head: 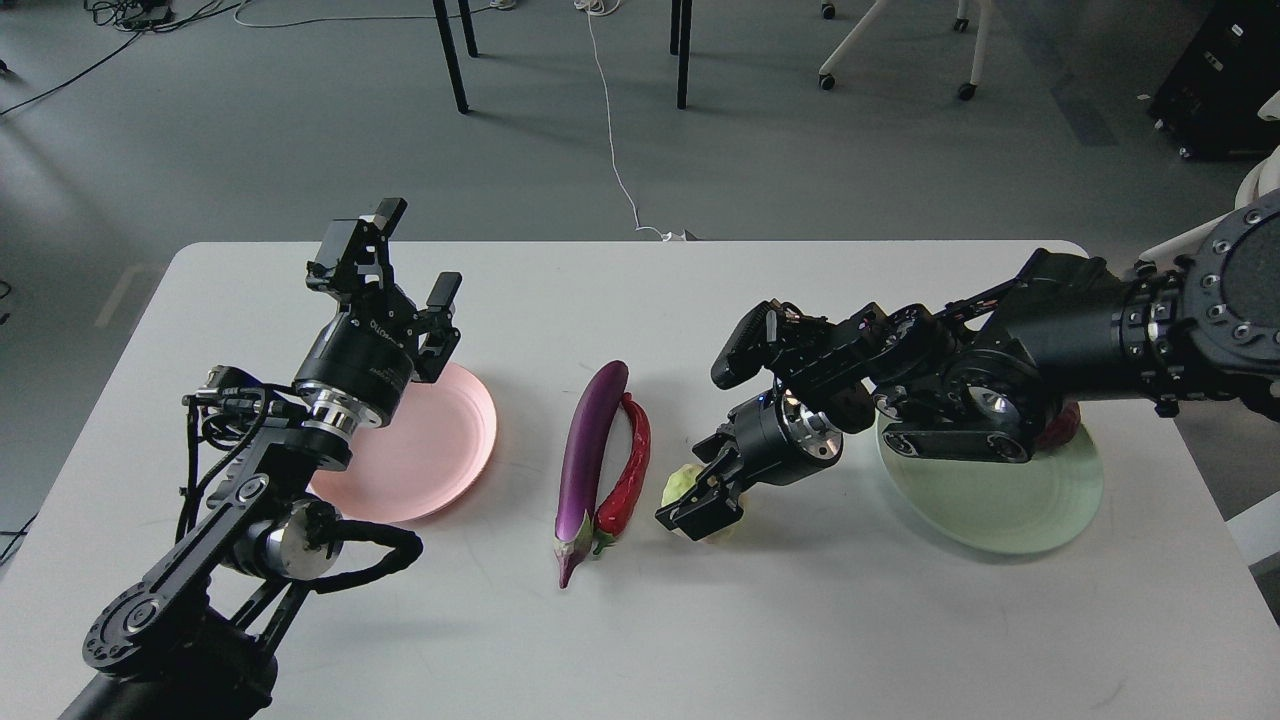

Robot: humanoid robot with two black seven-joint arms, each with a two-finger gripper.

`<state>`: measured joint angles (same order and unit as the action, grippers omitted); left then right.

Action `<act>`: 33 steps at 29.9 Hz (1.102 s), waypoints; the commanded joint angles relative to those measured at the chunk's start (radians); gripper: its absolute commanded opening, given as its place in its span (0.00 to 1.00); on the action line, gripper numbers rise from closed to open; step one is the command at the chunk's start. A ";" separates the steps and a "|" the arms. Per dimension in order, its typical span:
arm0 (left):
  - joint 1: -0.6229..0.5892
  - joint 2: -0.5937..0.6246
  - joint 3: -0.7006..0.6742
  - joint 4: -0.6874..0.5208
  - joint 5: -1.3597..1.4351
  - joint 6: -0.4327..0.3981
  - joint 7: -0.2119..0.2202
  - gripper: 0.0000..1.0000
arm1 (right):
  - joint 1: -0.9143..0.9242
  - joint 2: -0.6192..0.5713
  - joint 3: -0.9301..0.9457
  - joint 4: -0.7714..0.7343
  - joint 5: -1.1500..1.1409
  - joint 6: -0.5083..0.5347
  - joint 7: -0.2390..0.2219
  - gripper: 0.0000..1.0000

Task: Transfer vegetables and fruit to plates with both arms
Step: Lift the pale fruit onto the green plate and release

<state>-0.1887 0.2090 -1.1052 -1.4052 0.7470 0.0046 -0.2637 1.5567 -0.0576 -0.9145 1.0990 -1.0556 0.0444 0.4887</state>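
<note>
Closing right pincer [703,505] on yellow-green fruit [681,487], grip unconfirmed; next, lifting toward green plate [1010,515] behind. Left pincer [412,262] wide, empty, above pink plate [440,440].

Just one view here, shot from the robot's own head, angled forward and down onto the white table [850,620]. Close enough that the left arm fills the lower-left corner and the right arm reaches in from the right edge; grey floor [300,130] and chair legs [450,55] visible beyond the far edge.

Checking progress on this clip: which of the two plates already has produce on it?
The pale green plate on the right; something dark red shows at its far edge behind the arm. The pink plate looks bare.
</note>
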 commanded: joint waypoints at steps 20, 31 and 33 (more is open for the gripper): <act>0.000 0.012 0.001 -0.006 -0.001 0.000 0.000 0.99 | 0.233 -0.284 -0.023 0.162 -0.094 0.006 0.000 0.35; -0.002 0.012 0.010 -0.017 -0.001 -0.002 0.001 0.99 | 0.162 -0.692 -0.053 0.214 -0.388 0.009 0.000 0.37; -0.002 0.013 0.011 -0.017 -0.001 -0.002 0.001 0.99 | 0.120 -0.718 -0.053 0.209 -0.389 0.009 0.000 0.38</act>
<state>-0.1898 0.2225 -1.0965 -1.4220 0.7455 0.0029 -0.2614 1.7335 -0.7308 -0.9648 1.3132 -1.4362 0.0552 0.4886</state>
